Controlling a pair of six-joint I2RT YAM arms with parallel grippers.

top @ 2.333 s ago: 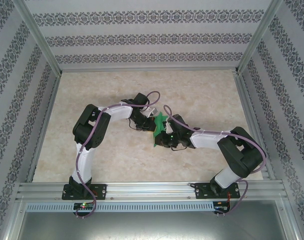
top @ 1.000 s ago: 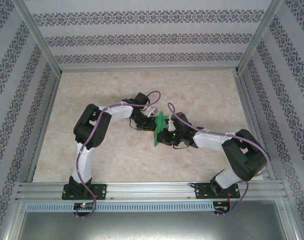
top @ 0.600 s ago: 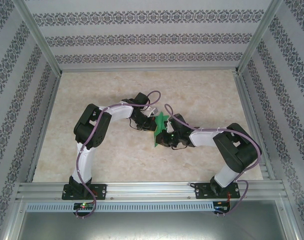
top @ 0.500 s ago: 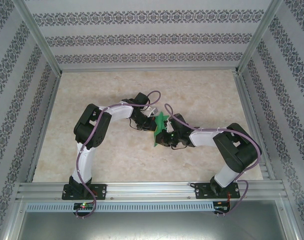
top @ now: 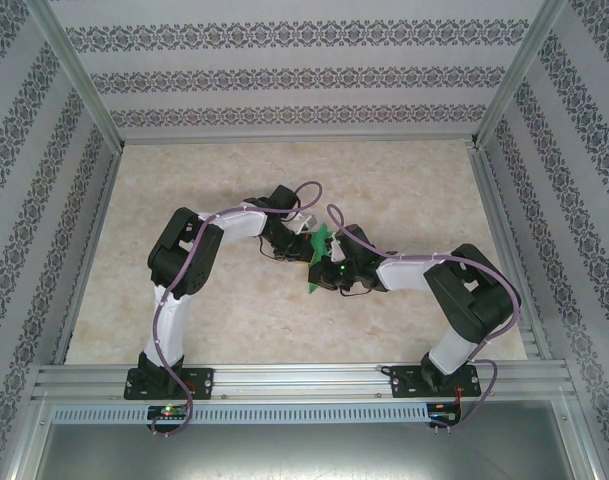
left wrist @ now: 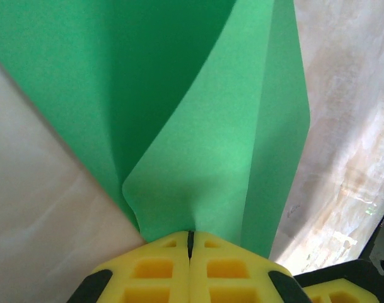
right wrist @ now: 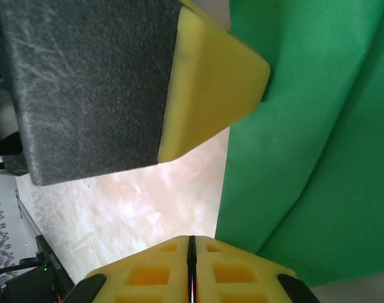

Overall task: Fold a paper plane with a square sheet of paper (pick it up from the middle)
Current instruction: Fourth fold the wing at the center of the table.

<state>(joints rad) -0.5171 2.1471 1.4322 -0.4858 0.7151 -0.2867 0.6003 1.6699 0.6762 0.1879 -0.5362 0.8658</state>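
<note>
Pinching paper (left wrist: 210, 158), seemingly with both jaws

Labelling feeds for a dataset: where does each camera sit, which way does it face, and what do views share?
Top external: above and behind the bases, facing down at the beige marbled table; left arm and right arm meet at the bright green paper sheet.
Left wrist: on that arm, facing along the left gripper, shut on the sheet.
Right wrist: likewise, facing past the shut right gripper to the sheet.
Shared: all three show the sheet.
</note>
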